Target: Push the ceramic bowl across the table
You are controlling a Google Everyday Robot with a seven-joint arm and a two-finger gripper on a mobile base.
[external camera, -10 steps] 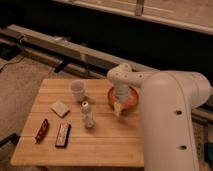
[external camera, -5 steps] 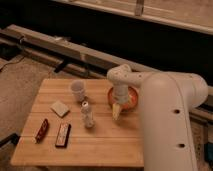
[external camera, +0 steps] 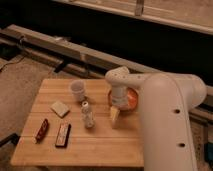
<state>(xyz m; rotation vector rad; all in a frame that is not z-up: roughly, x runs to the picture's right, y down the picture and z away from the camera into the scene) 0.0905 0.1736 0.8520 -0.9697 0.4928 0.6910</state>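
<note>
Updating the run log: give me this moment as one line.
ceramic bowl: right side of table, partly hidden by arm | gripper: at bowl's near-left edge, contact unclear

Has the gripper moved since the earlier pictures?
Yes, slightly: the gripper has come left and down in view, closer to the small bottle, beside the ceramic bowl.

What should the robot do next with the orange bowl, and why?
Probably ease the gripper a little further into the ceramic bowl, so it slides along the table. The gripper sits low at the bowl's near rim, and the white cup and small bottle stand on the gripper's other side, out of the way.
</note>
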